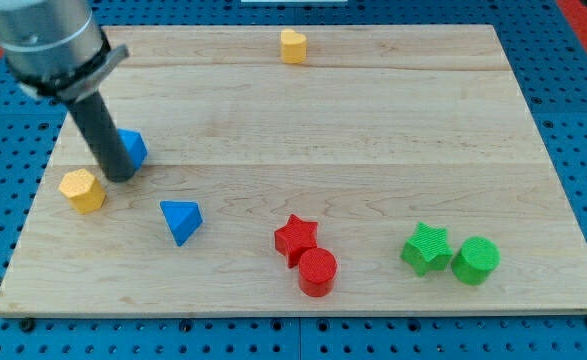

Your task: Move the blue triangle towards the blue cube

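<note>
**Step: Push Blue Triangle to Blue Cube**

The desk (373, 150) is a pale wooden board, bare around the blue triangle (181, 220). The end effector is a plain rod with no jaws; my tip (120, 177) rests against the blue cube (132, 148), up-left of the triangle. Reposition below-right of the triangle, then push up-left, avoiding the yellow block (82, 190) left of it.

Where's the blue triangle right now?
The blue triangle lies in the view's lower left, right of the yellow block and below my tip, apart from both.
</note>
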`<control>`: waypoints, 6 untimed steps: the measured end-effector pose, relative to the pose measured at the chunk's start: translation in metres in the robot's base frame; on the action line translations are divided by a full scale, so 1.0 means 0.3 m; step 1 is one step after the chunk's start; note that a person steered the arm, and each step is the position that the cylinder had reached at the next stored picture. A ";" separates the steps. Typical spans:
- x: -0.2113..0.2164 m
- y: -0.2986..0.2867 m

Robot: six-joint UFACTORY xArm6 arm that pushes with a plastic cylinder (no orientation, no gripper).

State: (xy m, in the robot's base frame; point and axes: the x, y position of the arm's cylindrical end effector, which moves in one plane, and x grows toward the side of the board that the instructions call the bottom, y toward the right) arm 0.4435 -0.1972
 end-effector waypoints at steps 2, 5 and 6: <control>0.050 0.505; 0.382 0.331; 0.215 0.275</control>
State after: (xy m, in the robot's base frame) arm 0.5081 -0.1147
